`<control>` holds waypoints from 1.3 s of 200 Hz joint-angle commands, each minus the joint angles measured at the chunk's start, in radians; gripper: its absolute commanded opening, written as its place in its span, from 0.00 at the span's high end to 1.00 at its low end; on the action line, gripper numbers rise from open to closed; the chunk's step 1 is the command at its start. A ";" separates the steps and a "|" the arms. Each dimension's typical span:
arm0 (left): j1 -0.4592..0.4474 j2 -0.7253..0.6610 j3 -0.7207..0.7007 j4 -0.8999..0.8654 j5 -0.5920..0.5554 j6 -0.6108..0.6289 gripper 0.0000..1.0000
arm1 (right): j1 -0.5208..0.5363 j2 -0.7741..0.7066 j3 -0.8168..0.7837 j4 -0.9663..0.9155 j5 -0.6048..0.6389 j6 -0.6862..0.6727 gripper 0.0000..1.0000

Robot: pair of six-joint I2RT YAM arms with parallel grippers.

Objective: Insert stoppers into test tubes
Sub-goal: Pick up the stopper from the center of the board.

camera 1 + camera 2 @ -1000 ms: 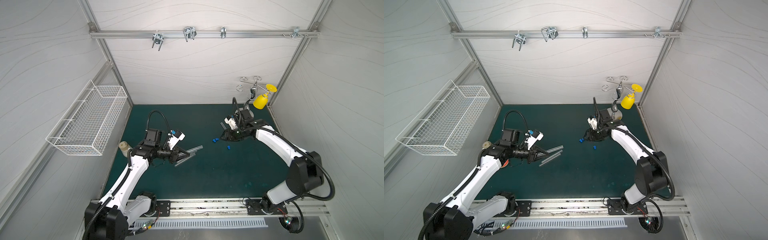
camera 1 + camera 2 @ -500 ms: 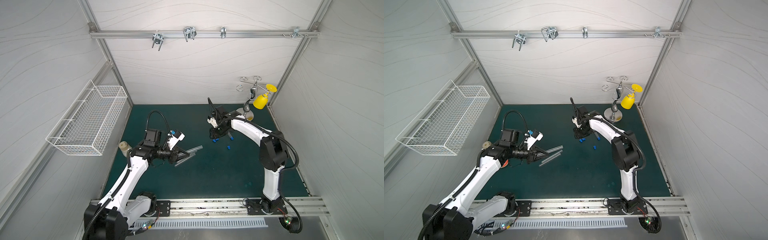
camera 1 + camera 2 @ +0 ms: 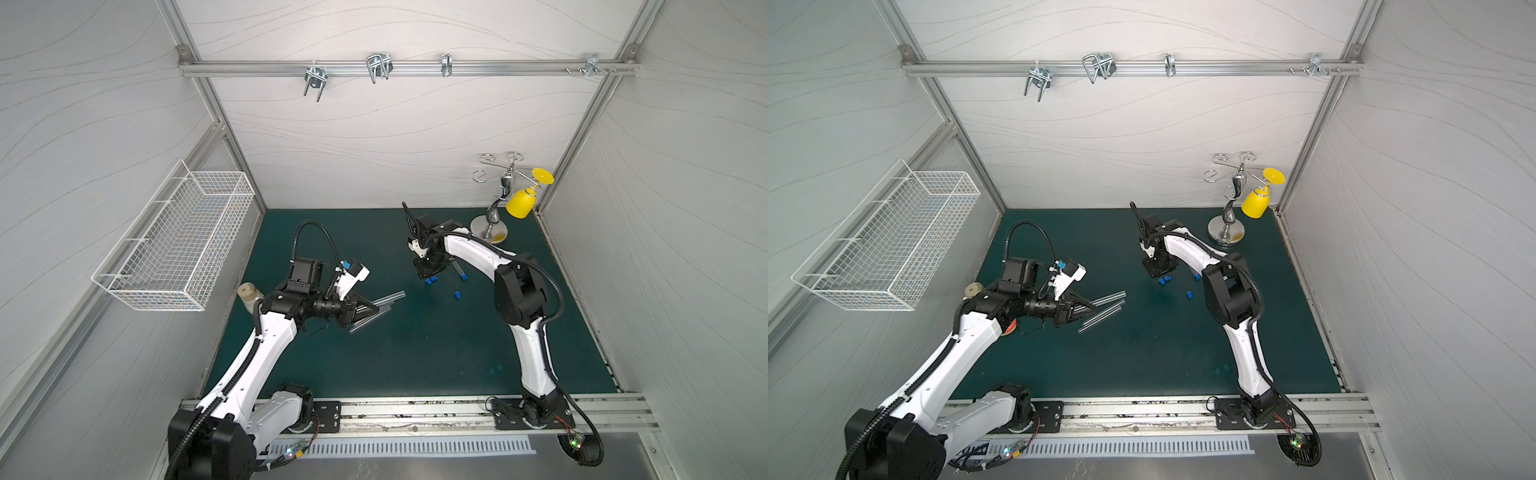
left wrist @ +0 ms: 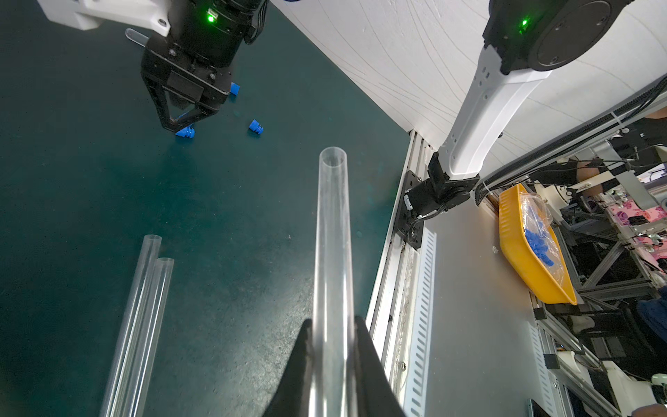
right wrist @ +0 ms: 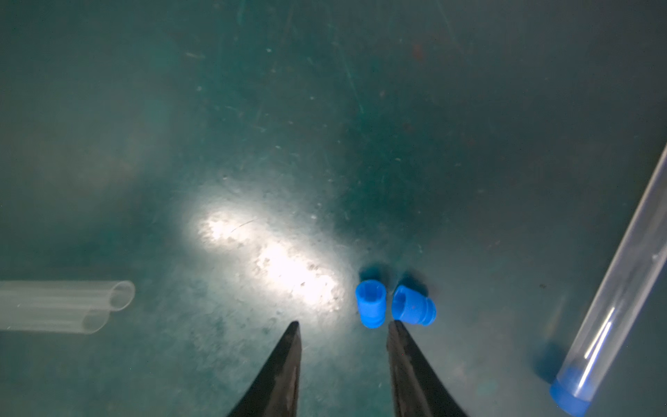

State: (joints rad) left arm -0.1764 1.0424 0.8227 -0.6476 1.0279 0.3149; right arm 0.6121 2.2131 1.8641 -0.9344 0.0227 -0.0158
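My left gripper [image 4: 332,321] is shut on a clear test tube [image 4: 332,252], held off the green mat with its open mouth pointing away; both top views show it [image 3: 390,297] [image 3: 1108,298]. Two more test tubes [image 4: 144,307] lie side by side on the mat below it. My right gripper [image 5: 345,325] stands open just above the mat with nothing between its fingers. Two blue stoppers [image 5: 370,303] [image 5: 413,307] lie just beyond one fingertip. A third loose stopper [image 3: 456,295] lies nearer the front. Another tube [image 5: 620,289] with a blue stopper in its mouth lies beside the right gripper.
A cream-capped bottle [image 3: 247,291] stands at the mat's left edge behind the left arm. A metal stand [image 3: 488,226] with a hanging yellow cup [image 3: 519,203] occupies the back right corner. A wire basket [image 3: 174,241] hangs on the left wall.
The right arm has folded and carried its gripper left and down over the pair of stoppers, and its jaws have narrowed slightly. The left arm and its tube have not moved.
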 commanded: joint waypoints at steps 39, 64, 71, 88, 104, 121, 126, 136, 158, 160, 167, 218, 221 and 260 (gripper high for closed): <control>0.005 -0.002 0.039 -0.007 0.004 0.025 1.00 | 0.003 0.082 0.066 -0.081 0.042 -0.032 0.63; 0.006 -0.002 0.039 -0.009 0.004 0.026 1.00 | 0.004 0.091 0.071 -0.080 0.045 -0.034 0.63; 0.006 -0.002 0.039 -0.009 0.004 0.027 1.00 | 0.003 0.094 0.070 -0.081 0.046 -0.033 0.63; 0.006 -0.003 0.038 -0.009 0.003 0.027 1.00 | 0.004 0.099 0.073 -0.082 0.048 -0.035 0.65; 0.005 -0.004 0.038 -0.009 0.003 0.027 1.00 | 0.003 0.107 0.077 -0.085 0.047 -0.036 0.66; 0.006 -0.005 0.038 -0.009 0.002 0.026 1.00 | 0.003 0.113 0.082 -0.084 0.042 -0.035 0.67; 0.005 -0.004 0.038 -0.009 0.002 0.027 1.00 | 0.003 0.115 0.084 -0.087 0.042 -0.035 0.67; 0.007 -0.004 0.038 -0.010 0.001 0.027 1.00 | 0.004 0.119 0.087 -0.088 0.043 -0.035 0.68; 0.008 -0.005 0.037 -0.009 0.001 0.027 1.00 | 0.004 0.125 0.091 -0.091 0.045 -0.037 0.70; 0.008 -0.006 0.037 -0.009 0.003 0.027 1.00 | 0.003 0.127 0.092 -0.092 0.045 -0.036 0.70; 0.007 -0.005 0.036 -0.009 0.002 0.026 1.00 | 0.003 0.128 0.094 -0.092 0.045 -0.037 0.70; 0.007 -0.007 0.036 -0.009 0.002 0.026 1.00 | 0.003 0.140 0.098 -0.098 0.048 -0.036 0.73; 0.007 -0.008 0.037 -0.009 0.003 0.026 1.00 | 0.003 0.141 0.098 -0.097 0.049 -0.037 0.73; 0.008 -0.007 0.036 -0.007 0.002 0.026 1.00 | 0.004 0.137 0.099 -0.101 0.049 -0.037 0.78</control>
State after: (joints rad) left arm -0.1764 1.0424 0.8227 -0.6479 1.0264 0.3149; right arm 0.6121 2.3322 1.9442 -0.9867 0.0685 -0.0353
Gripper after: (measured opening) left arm 0.150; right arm 0.223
